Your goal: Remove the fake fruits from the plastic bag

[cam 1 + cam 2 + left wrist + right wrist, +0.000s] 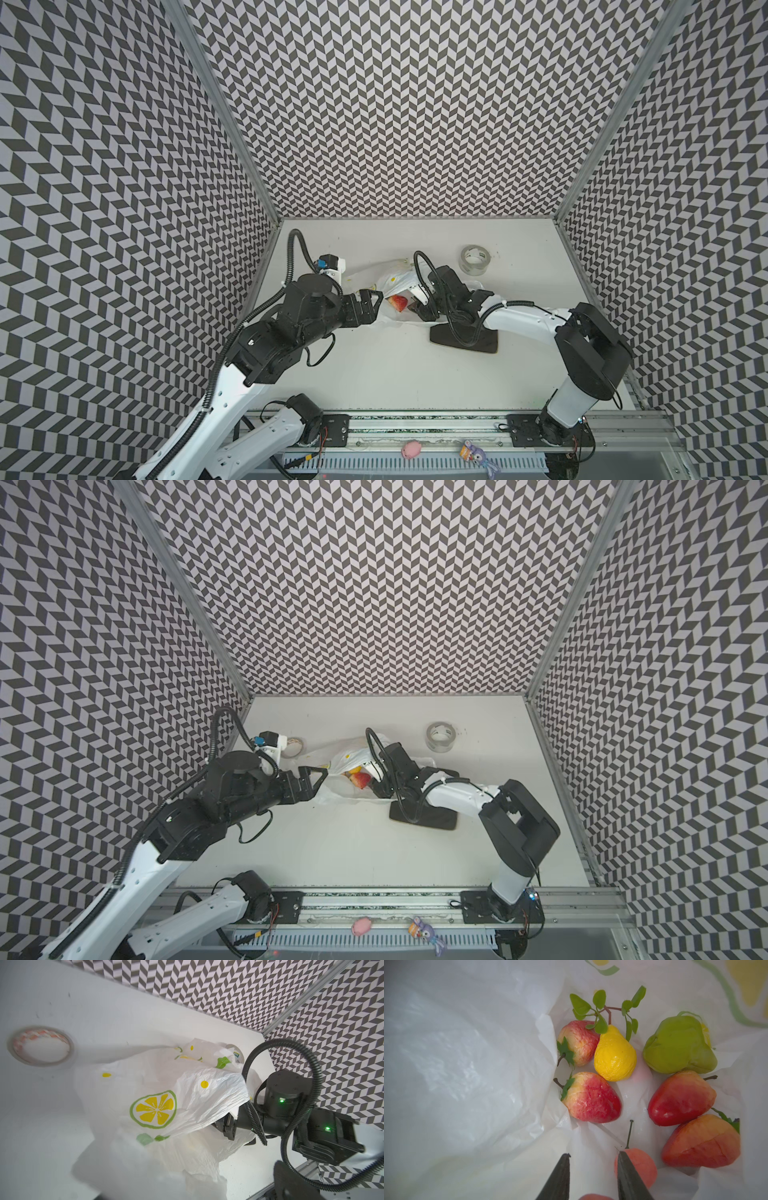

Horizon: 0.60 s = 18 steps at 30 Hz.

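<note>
Use the right gripper (593,1154), inside the plastic bag (467,1064) near the middle of the desk (395,374), jaws part open and empty. Advance straight ahead to the nearest strawberry (591,1098) among the fake fruits (614,1053); long axis across the approach. Left gripper (375,302) at the bag mouth: opening not discernible.

Table (395,374) bears plastic bag (397,280), dark tray (488,343), clear tape roll (474,258), second roll (294,746).

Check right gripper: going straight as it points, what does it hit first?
Likely the red-and-yellow strawberry, dead ahead of the right gripper inside the plastic bag. A fold of bag film lies between and may touch first; depth unclear. The pink-orange fruit sits beside one finger, off line.
</note>
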Available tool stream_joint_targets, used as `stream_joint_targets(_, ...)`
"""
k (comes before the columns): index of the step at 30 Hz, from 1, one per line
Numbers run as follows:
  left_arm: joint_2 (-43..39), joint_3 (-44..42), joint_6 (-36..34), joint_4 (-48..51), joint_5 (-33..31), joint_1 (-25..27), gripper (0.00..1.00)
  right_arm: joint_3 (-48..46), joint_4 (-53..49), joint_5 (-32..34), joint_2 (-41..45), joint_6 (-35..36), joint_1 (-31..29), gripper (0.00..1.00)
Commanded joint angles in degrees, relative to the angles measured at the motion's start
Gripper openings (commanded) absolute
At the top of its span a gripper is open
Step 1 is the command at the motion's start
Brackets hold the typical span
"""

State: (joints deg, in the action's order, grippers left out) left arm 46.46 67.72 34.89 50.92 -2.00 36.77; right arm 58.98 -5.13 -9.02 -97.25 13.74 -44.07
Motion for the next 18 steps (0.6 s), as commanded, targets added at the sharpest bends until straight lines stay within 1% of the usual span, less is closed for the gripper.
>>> stream_joint_targets(1, 2.0, 8.6, -6.1, 7.9, -6.4, 0.2, 0.98, 1.4, 0.2, -1.2, -0.1, 0.8, -0.2, 0.22)
stream_joint_targets(3, 4.9, 13.8, -8.3, 10.8, -9.1, 0.3, 0.99, 1.5, 0.0, -1.2, 0.2, 0.7, -0.2, 0.22)
stream_joint_targets(6, 9.1, 20.8, -10.5, 14.3, -15.2, 0.2, 0.99, 1.5, -0.1, -1.1, 0.4, 0.1, -0.2, 0.22)
stream_joint_targets(8, 11.5, 24.4, -12.1, 14.9, -16.5, 0.2, 0.99, 1.2, 0.1, -1.1, 0.5, -0.3, -0.2, 0.22)
stream_joint_targets(9, 12.7, 25.2, -14.2, 14.3, -15.2, 0.2, 0.99, 1.2, 0.4, -1.1, 0.5, -0.7, -0.2, 0.22)
stream_joint_targets(12, 16.4, 24.1, -20.2, 11.9, -5.5, 0.7, 0.98, 1.4, 0.9, -1.9, 0.6, -1.4, -0.2, 0.22)
stream_joint_targets(13, 17.9, 23.3, -22.1, 11.8, -3.7, 1.5, 0.98, 1.4, 1.2, -2.2, 0.7, -1.6, -0.2, 0.23)
stream_joint_targets(16, 21.9, 21.3, -27.5, 11.0, -2.8, 4.5, 1.0, 1.3, 1.6, -2.9, 0.8, -1.8, -0.2, 0.22)
stream_joint_targets(18, 23.4, 19.4, -30.2, 9.4, -2.4, 4.6, 1.0, 1.3, 2.0, -3.3, 0.7, -1.9, -0.2, 0.23)
